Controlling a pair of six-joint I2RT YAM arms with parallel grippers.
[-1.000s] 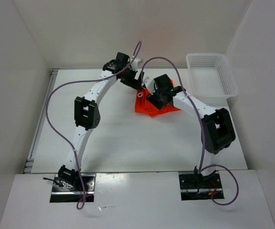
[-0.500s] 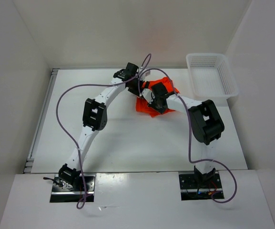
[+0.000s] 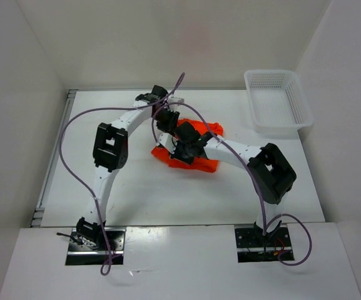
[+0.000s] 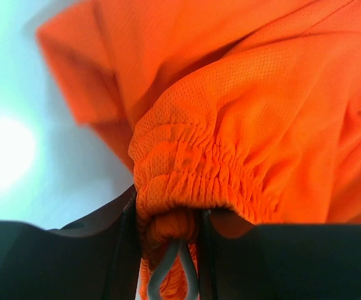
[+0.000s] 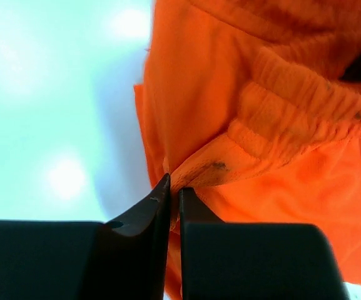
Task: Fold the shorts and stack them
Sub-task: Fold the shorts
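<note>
The orange shorts (image 3: 200, 164) lie crumpled at mid-table, partly under both arm ends. My left gripper (image 3: 167, 123) comes down on their far-left part. In the left wrist view the gathered waistband (image 4: 199, 181) and a loop of white drawstring (image 4: 171, 272) are bunched between the jaws of the left gripper (image 4: 166, 220). My right gripper (image 3: 181, 150) sits on the heap's near side. In the right wrist view the right gripper (image 5: 174, 195) pinches a thin hem of the shorts (image 5: 249, 119), with its jaws almost touching.
A white mesh basket (image 3: 279, 103) stands at the table's back right corner. White walls enclose the table (image 3: 136, 184) on three sides. Purple cables loop above both arms.
Both grippers closed onto the shorts. Both arm ends shifted left and nearer, and the shorts moved with them from right of centre toward the middle.
</note>
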